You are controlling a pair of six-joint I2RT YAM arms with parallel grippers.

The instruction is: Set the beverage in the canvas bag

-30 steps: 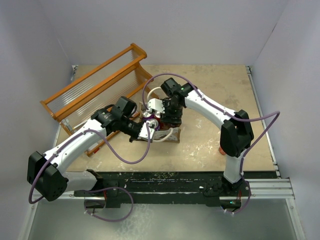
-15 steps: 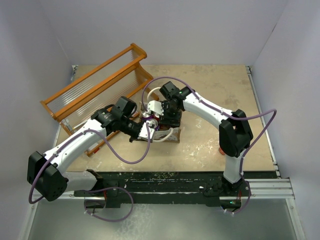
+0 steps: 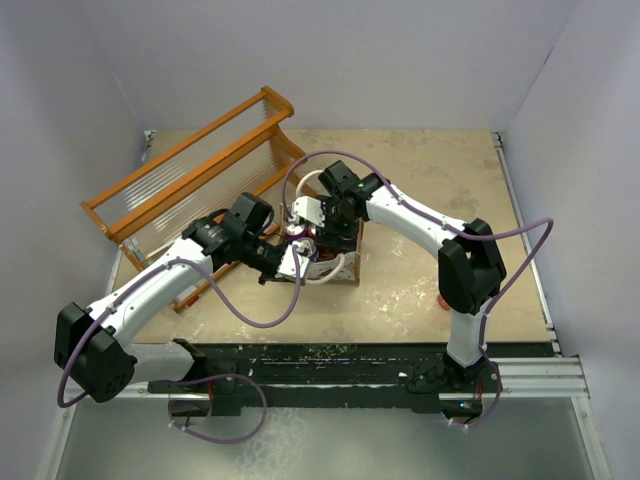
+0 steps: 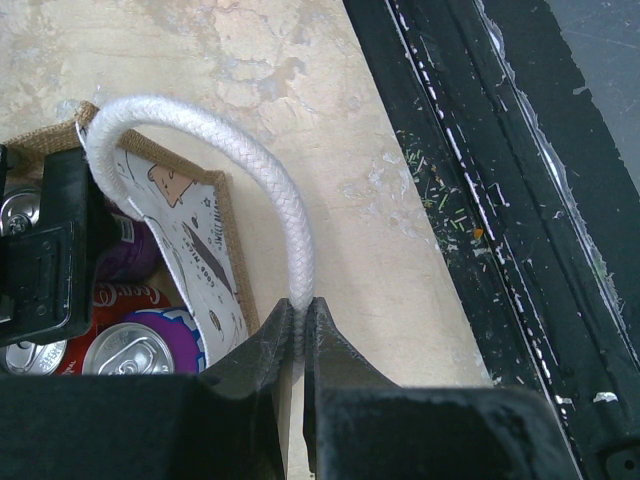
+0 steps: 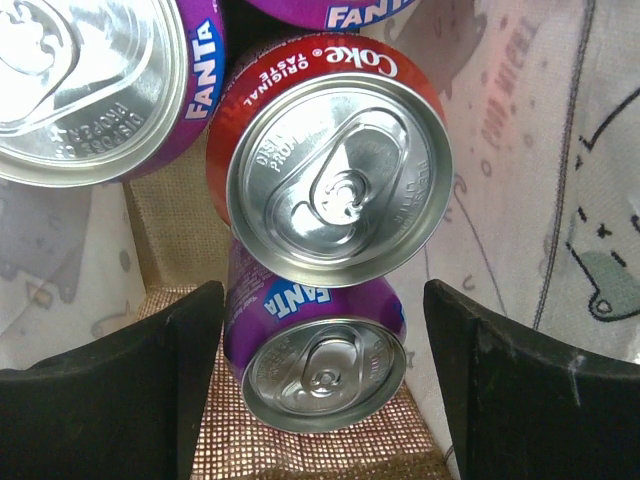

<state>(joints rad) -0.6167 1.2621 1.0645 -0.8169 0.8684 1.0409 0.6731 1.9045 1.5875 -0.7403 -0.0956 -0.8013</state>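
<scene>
You are at the let-go step. On the table (image 3: pixel 440 170) the canvas bag (image 3: pixel 342 268) sits near the middle, between the two arms. The Coke can (image 5: pixel 335 190) is already inside its walls, upright with its top toward the right wrist camera. It is packed against a Fanta can (image 5: pixel 315 355) below it in that view, with a second Fanta can (image 5: pixel 70 80) up and to the left. The Coke looks nearer the lens than the Fanta below it, so you cannot tell whether it stands on the bag floor or rides on the other cans. I judge the placing all but done; what is left is getting out. Your next move calls for a straight lift of the right gripper with the jaws wide, so it clears the Coke's rim and the printed lining (image 5: pixel 520 150) on either side. Only after that should you let go of the handle. Your right arm (image 3: pixel 420 215) arches over from the right and points down into the bag's mouth, and your left arm (image 3: pixel 160 285) reaches in low from the left. The right gripper (image 5: pixel 322 300) is open, its fingers (image 5: pixel 150 390) standing either side of the cans with a clear gap to the Coke. The left gripper (image 4: pixel 299 330) is clamped on the white rope handle (image 4: pixel 270 190), pinching it near one end of the loop, off to the side of the bag's mouth.
</scene>
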